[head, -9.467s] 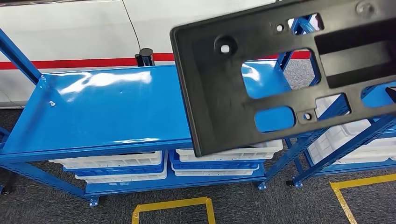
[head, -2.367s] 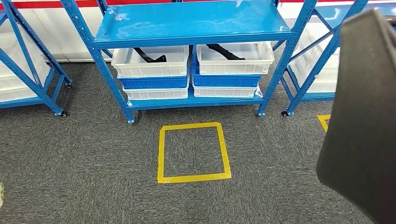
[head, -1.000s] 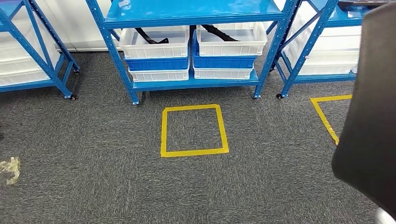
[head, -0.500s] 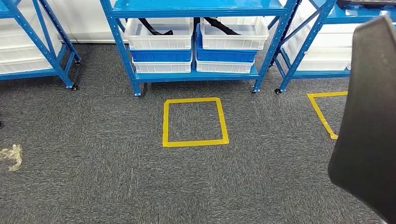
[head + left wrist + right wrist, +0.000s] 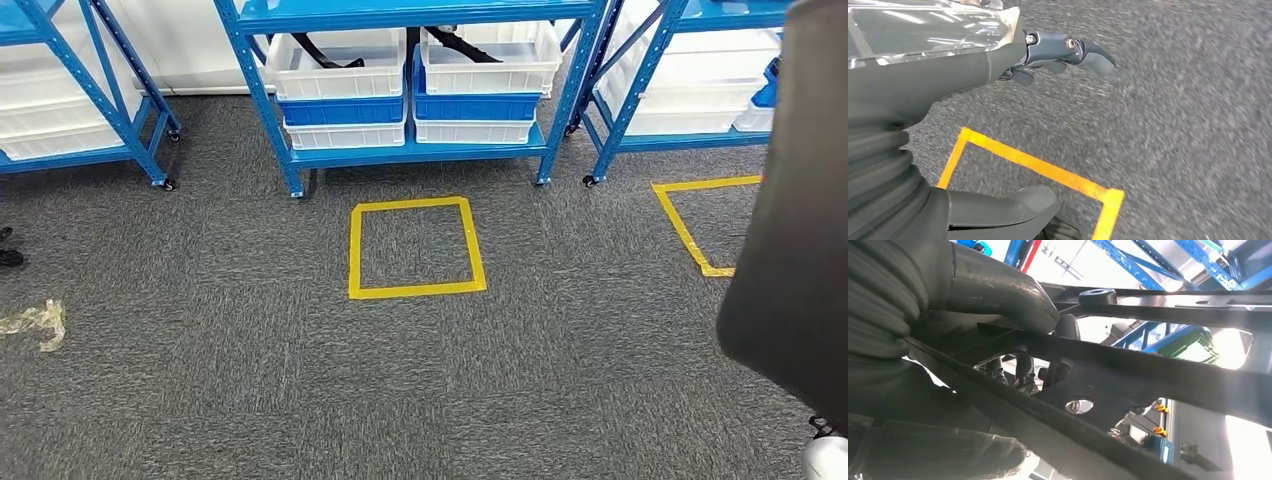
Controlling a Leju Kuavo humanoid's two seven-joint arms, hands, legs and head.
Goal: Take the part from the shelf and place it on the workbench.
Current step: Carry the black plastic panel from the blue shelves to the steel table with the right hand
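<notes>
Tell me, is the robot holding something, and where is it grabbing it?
Yes. The right robot hand grips the black part with fingers through an opening in it. The left robot hand holds nothing.

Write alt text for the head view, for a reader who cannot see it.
A large black part fills the right edge of the picture, held up over grey carpet. Ahead stand blue shelves holding white and blue bins, with a yellow tape square on the floor before them and a scrap of clear plastic at left.
</notes>
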